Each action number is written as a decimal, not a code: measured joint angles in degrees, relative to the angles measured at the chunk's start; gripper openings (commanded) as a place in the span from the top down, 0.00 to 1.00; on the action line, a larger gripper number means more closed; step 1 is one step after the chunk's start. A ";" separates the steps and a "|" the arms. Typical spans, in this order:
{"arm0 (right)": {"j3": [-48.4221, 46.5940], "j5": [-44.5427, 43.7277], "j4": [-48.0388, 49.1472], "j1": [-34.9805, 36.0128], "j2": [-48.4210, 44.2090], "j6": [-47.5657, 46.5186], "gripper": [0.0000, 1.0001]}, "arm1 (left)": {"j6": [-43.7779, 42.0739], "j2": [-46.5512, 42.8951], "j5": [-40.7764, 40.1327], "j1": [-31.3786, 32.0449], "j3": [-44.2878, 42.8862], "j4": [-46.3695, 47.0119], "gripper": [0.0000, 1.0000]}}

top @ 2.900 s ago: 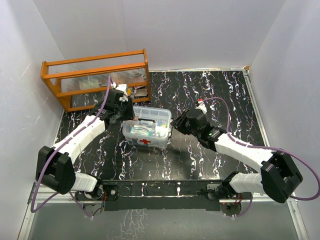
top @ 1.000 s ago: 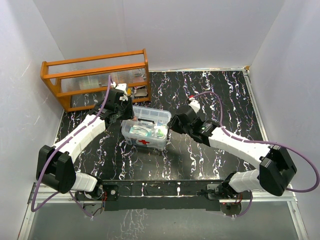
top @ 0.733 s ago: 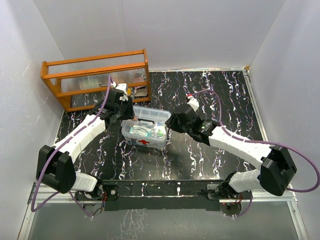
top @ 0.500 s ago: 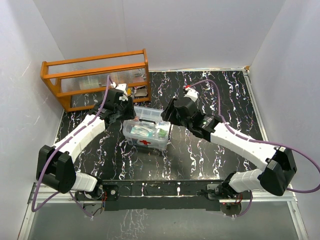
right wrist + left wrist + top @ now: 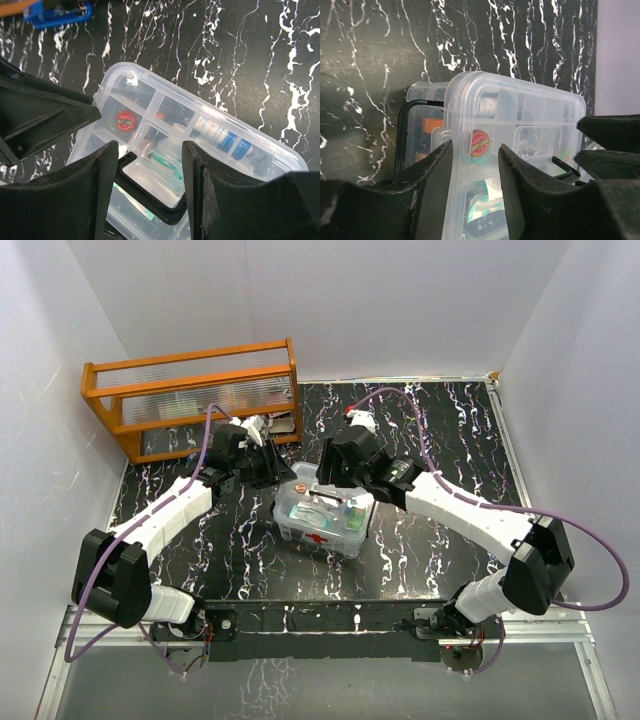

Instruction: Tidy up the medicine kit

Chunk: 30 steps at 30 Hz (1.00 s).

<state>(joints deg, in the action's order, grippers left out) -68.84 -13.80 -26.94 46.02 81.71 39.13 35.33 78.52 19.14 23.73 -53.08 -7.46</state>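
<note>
Clear plastic medicine kit (image 5: 322, 518), lidded (red cross (image 5: 318, 537) front)

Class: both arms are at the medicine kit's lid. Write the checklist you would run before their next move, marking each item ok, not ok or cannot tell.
1. Right gripper straddles the dark handle of the lid: ok.
2. Right jaws stand open, not pinching the handle: ok.
3. Left gripper has the lid's end between its fingers: ok.
4. Left grip on the lid is firm: cannot tell.
5. Lid sits squarely on the medicine kit: cannot tell.
6. Kit stands apart from the orange rack: ok.
</note>
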 measured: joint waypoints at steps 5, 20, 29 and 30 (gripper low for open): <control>-1.95 3.02 -2.36 0.00 2.08 -3.39 0.46 | 3.19 0.00 1.36 0.04 0.39 0.63 0.54; -0.44 25.73 2.97 0.00 -0.83 -12.09 0.54 | 0.13 -3.82 -6.78 1.16 -0.42 -9.18 0.29; 1.97 30.01 3.87 0.07 -0.20 -11.85 0.56 | -1.31 -6.95 -13.07 -2.73 1.77 -13.07 0.01; 1.97 29.35 3.63 0.07 0.02 -11.78 0.56 | -1.33 -7.10 -13.18 -3.06 2.21 -12.68 0.01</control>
<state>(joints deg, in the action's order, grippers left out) -66.87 15.55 -23.31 46.09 81.73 27.35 34.00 71.42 5.96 20.67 -50.87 -20.14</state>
